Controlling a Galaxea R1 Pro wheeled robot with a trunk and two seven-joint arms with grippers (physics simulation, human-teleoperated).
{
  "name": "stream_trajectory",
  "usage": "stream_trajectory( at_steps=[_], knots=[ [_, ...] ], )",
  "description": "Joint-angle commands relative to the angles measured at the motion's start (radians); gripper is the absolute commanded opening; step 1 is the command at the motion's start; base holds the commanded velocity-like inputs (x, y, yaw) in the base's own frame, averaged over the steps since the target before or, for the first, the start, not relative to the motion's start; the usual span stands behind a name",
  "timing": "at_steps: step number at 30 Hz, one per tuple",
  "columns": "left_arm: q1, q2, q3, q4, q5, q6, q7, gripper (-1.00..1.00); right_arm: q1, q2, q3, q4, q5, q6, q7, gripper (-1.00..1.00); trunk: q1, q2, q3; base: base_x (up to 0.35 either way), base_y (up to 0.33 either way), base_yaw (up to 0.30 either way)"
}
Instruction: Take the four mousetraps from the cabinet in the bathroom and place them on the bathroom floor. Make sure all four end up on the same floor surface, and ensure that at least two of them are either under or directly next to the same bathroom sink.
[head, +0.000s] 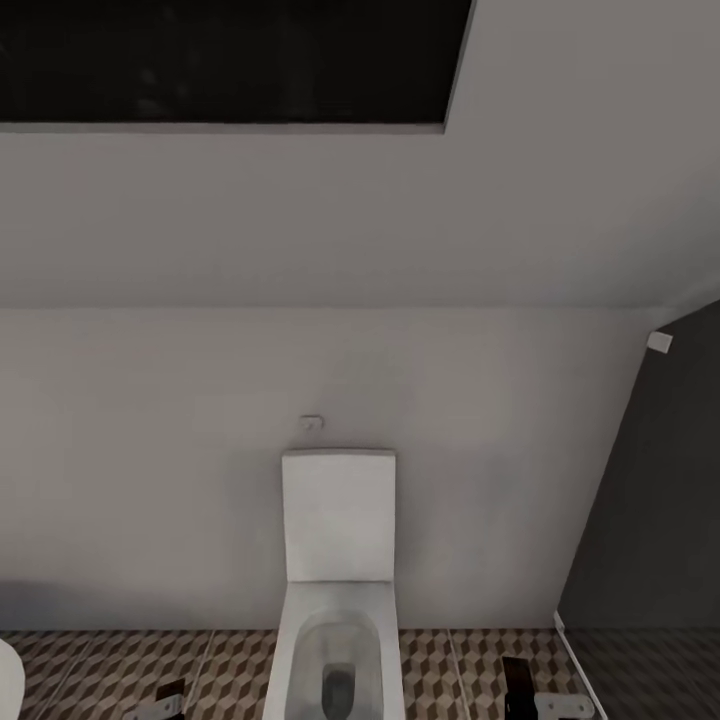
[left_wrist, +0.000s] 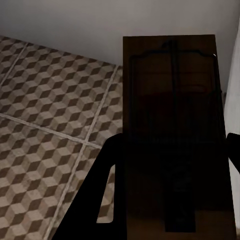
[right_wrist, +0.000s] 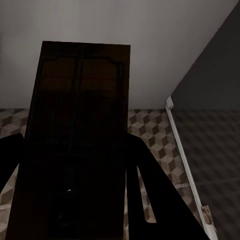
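While the robot is facing a white toilet (head: 338, 600) against the pale wall, each arm is carrying one mousetrap. The left gripper (left_wrist: 170, 192) is clamping a dark wooden mousetrap (left_wrist: 172, 125) between its two fingers (left_wrist: 97, 195) — the board is hanging above the bathroom floor (left_wrist: 45, 135) with its cube pattern, close to the wall. The right gripper (right_wrist: 75, 187) is gripping another mousetrap (right_wrist: 77, 125) in the same way, jaws pressed on the board's sides, above the tiles near a grey partition (right_wrist: 215, 100). Both gripper tips are showing low in the head view, on either side of the toilet — left (head: 165, 697) and right (head: 520, 685).
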Motion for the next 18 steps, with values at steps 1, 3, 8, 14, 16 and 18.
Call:
stream_trajectory(
  at_steps=[1,3,8,14,16,18],
  knots=[
    [-0.001,0.0,-0.009,0.0,0.0,-0.002,0.01,-1.0,-0.002,0.0,0.003,0.004,0.003,-0.005,-0.004,-1.0,0.004,-0.009,-0.005,0.0,0.0,0.0],
    [-0.001,0.0,-0.009,0.0,0.0,-0.002,0.011,-1.0,-0.002,0.0,0.003,0.004,0.003,-0.005,-0.004,-1.0,0.012,-0.023,-0.011,0.0,0.0,0.0],
    [-0.001,0.001,-0.008,0.0,0.0,-0.002,0.011,-1.0,-0.002,0.0,0.003,0.004,0.003,-0.005,-0.004,-1.0,0.031,-0.058,-0.027,0.0,0.0,0.0],
    [-0.001,0.002,-0.007,0.0,0.001,-0.002,0.011,-1.0,-0.002,0.001,0.003,0.004,0.003,-0.005,-0.004,-1.0,0.054,-0.1,-0.046,0.0,0.0,0.0],
    [-0.001,0.002,-0.007,0.0,0.002,-0.002,0.011,-1.0,-0.002,0.001,0.003,0.004,0.003,-0.005,-0.004,-1.0,0.062,-0.114,-0.052,0.0,0.0,0.0],
    [-0.001,0.002,-0.007,0.0,0.002,-0.002,0.011,-1.0,-0.002,0.001,0.003,0.004,0.003,-0.005,-0.004,-1.0,0.069,-0.128,-0.058,0.0,0.0,0.0]
  ],
)
